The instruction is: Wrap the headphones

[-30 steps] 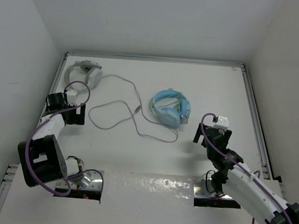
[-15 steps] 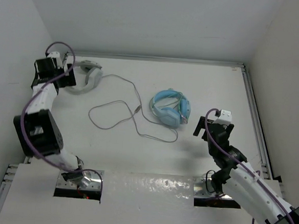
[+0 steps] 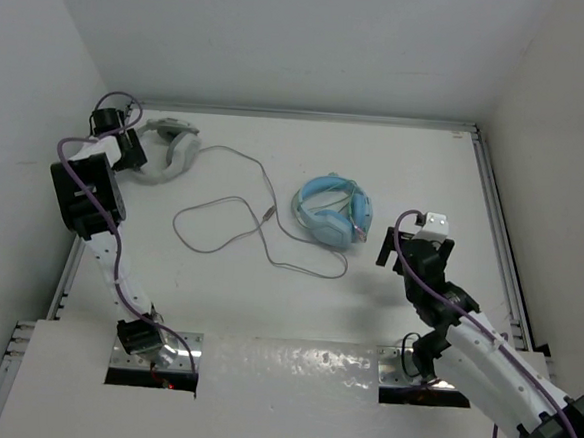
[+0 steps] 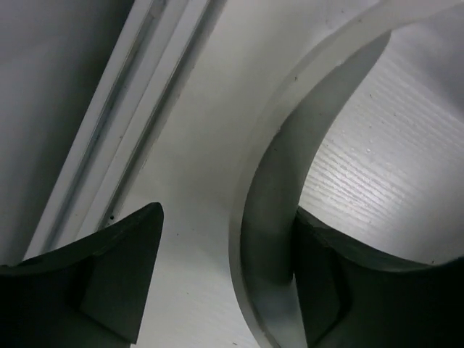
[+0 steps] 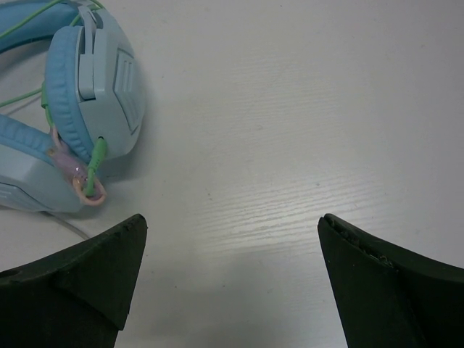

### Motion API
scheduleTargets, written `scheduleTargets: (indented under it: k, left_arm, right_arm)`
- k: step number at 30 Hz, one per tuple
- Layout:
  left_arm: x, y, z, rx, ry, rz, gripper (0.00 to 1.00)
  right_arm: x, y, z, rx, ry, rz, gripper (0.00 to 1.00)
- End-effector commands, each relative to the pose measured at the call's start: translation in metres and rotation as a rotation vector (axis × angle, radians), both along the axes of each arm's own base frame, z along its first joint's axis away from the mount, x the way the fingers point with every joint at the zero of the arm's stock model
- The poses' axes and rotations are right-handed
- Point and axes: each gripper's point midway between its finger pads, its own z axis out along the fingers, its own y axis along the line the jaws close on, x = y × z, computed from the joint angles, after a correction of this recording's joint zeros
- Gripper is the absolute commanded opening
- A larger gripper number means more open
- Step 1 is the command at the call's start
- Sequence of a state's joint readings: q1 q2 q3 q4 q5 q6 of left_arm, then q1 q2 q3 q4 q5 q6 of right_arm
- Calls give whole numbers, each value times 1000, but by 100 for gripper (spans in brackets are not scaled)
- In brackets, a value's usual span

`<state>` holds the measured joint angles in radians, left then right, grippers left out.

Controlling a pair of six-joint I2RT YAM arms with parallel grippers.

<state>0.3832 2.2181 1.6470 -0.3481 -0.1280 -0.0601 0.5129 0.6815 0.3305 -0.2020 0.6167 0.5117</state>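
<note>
- The white table (image 3: pixel 416 168) fills the floor of the booth, shut in by plain walls on three sides, with a metal rail (image 3: pixel 498 233) along its right edge and matching ones along the far and left edges
- The widest bare stretch is the far right quarter, and there is more bare room across the near middle between the two arm bases
- Two arms: the left arm (image 3: pixel 85 195) stretches up the left edge into the far left corner, and the right arm (image 3: pixel 483 353) angles in from the near right
- Two headsets: the headphones (image 3: pixel 166 150), white and light grey, lie in the far left corner close to the left rail, and the light blue headphones (image 3: pixel 330 214) sit near the middle, well apart from them
- One long grey cable (image 3: pixel 176 221) runs from the white pair in loose loops over the middle, ending near the blue pair
- The left gripper (image 4: pixel 228 217) has its jaws apart, straddling the curved headband (image 4: pixel 275 167), which lies against the right-hand finger with a gap on the other side
- The right gripper (image 5: pixel 232 239) hangs spread wide over bare table, just right of the blue pair and holding nothing
</note>
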Motion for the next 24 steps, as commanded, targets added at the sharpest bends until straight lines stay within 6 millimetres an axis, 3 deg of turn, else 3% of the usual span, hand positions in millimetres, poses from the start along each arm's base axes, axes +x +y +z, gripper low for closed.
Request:
scheduleTargets:
  k: [1,3,4,7,9,10,11,13,14,16,17,19,20,22,24]
  left_arm:
    - [0,7,-1,7,8,9,63]
    - [3,-1,-7,-28,-1,-22,35]
    - [6,-4,-8,-45,-8,-32,3]
    - [7,-15,-13,-99,2,-64,0]
    - [4,-23,-2,-142,-9,-82,0]
    - [3,-37,8,-210,-33,-129,0]
    - [6,-43,42,-218,-95,-159,0]
    - [4,-63,83,-279,-179,-238,0]
    - [-1,-72,129,-273,-248,-278,0]
    - [-9,-92,179,-291,-334,-367,0]
    - [-22,-101,220,-267,-396,-396,0]
    - [-38,-115,256,-256,-457,-445,0]
    - [-51,-123,289,-220,-518,-473,0]
    - [-74,-136,320,-192,-570,-508,0]
    - [-88,-147,333,-193,-591,-546,0]
  right_arm:
    - [12,8,27,26,-80,21,99]
    - [14,9,31,22,-86,26,99]
    - [14,9,33,23,-89,30,99]
    - [14,11,39,22,-92,41,98]
    - [13,10,44,21,-97,44,98]
    - [13,10,47,23,-108,49,98]
    - [13,11,49,21,-114,54,98]
    - [14,18,56,29,-127,102,97]
    - [17,23,65,17,-148,143,96]
    - [19,42,78,23,-166,261,95]
    - [23,52,94,37,-195,304,94]
    - [27,73,112,56,-222,414,93]
    - [35,85,131,71,-268,449,92]
    - [40,116,155,86,-343,596,92]
    - [48,146,169,65,-371,727,94]
